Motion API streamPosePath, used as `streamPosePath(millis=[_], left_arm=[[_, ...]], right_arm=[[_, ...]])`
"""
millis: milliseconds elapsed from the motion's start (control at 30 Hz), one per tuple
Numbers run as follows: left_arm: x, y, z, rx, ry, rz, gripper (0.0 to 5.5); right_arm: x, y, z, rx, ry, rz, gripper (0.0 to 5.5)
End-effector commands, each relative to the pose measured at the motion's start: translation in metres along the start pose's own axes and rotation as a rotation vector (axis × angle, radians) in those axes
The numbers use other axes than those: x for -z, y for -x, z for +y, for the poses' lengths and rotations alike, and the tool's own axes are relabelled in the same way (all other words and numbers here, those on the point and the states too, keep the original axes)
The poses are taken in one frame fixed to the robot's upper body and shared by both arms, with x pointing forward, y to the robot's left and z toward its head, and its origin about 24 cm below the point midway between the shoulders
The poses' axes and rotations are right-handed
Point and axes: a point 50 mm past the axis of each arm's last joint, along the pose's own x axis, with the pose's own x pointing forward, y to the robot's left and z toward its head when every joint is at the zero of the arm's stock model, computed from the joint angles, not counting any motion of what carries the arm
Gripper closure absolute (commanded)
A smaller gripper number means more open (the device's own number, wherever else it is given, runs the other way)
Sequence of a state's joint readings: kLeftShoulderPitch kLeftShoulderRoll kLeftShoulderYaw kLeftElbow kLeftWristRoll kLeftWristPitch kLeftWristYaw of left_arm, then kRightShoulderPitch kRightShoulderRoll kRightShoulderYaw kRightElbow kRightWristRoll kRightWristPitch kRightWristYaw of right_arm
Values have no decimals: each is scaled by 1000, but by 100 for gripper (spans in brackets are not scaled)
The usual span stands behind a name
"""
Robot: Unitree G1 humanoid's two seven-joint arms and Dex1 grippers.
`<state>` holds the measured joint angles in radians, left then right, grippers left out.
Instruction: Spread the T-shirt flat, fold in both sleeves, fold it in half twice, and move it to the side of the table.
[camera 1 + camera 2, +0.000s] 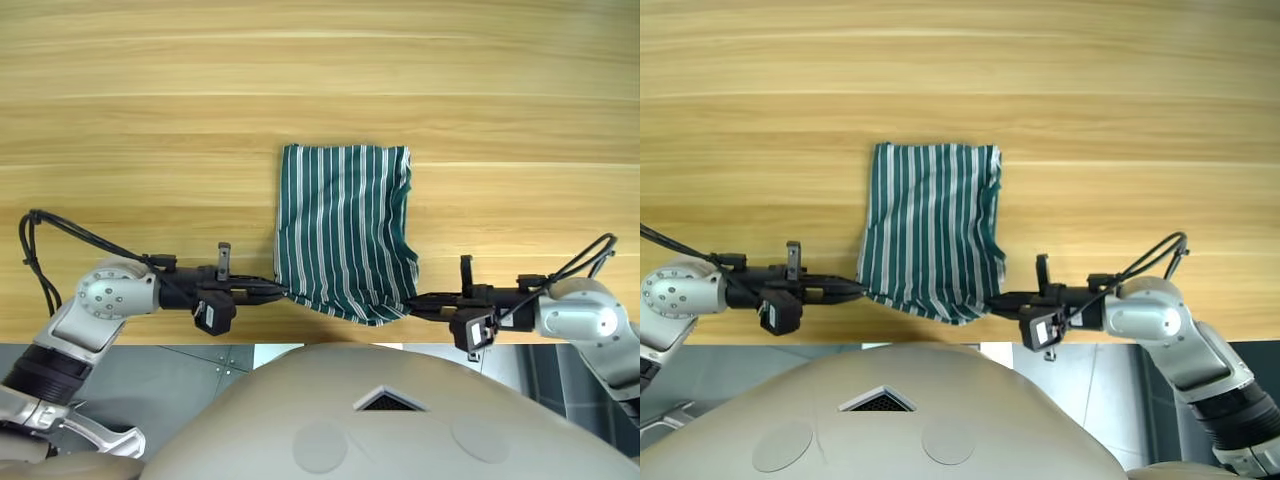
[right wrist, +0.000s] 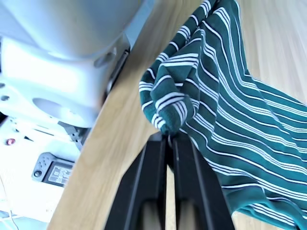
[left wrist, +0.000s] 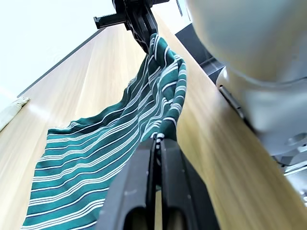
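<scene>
Pale wood-grain table [image 1: 150, 120] fills your view from side to side, and a strip of grey floor [image 1: 170, 380] shows below its near edge.

Your left gripper [image 1: 280, 291] has its jaws pressed together on the near left corner of the T-shirt [image 1: 345, 230]. In the left wrist view, a small bunch of green striped cloth sits pinched right at the tips. Your right gripper [image 1: 412, 300] is clamped the same way on the near right corner, where the right wrist view shows a rolled fold of the hem caught between the two black fingers [image 2: 153, 182].

Both grippers point inward toward each other, close to the near edge of the table, with the garment's near hem strung between them. That hem sags a little in the middle and dips toward the table edge.

From the two held corners the cloth slopes away and down to the wood. The far part of the T-shirt lies flat on the table as a narrow, upright rectangle, with its white stripes running away from you. Its far edge is straight and sits about mid-table. The right side edge is slightly ruffled.

You have an arm on each side of the garment, low over the near strip of the table.
</scene>
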<state>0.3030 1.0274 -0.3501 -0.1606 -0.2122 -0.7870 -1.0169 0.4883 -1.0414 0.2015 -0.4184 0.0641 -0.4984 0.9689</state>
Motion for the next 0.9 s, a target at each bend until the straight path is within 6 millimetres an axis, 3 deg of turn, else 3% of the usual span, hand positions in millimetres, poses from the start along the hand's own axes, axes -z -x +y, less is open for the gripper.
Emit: streamPosePath(millis=[33, 233, 333, 667, 900], left_arm=[[-4, 11, -11, 62, 4, 31, 550], [3, 9, -13, 25, 22, 83, 550], [18, 8, 2, -91, 20, 177, 550], [26, 12, 43, -370, 32, 197, 550], [41, 3, 73, -472, 19, 223, 550]], right_arm=[[-9, 12, -2, 2, 24, -23, 550], [-8, 20, -11, 76, 31, 2, 550], [4, 21, -31, 187, 32, 71, 550], [24, 25, -81, 449, 63, 240, 550], [43, 9, -106, 498, 92, 341, 550]])
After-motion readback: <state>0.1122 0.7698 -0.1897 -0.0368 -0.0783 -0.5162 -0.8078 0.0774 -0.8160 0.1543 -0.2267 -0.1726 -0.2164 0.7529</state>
